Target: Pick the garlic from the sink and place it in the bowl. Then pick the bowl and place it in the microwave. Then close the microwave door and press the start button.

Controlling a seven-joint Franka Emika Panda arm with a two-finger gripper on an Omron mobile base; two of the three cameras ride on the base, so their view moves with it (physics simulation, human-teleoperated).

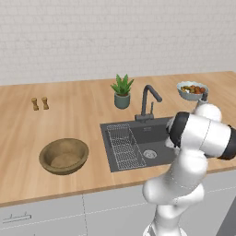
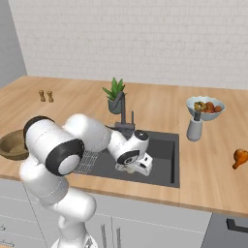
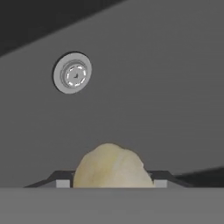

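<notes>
Left base view: the wooden surface runs across the frame, with the sink right of centre, its wire rack on the left side of the basin and its drain near the middle. The faucet stands at the sink's upper edge, a potted plant just to its upper left, and two small shakers at far left. The bowl sits at lower left, well apart from the sink and empty. A fruit bowl lies at upper right. Right base view: the arm bends down into the basin, the pincer low over the sink floor at centre frame; a pale bottle and a chicken drumstick lie to the right. Hand view: the garlic sits at bottom centre between the fingertips, with the drain at upper left. The jaws appear closed on the garlic, though contact is partly hidden at the frame's lower edge.
</notes>
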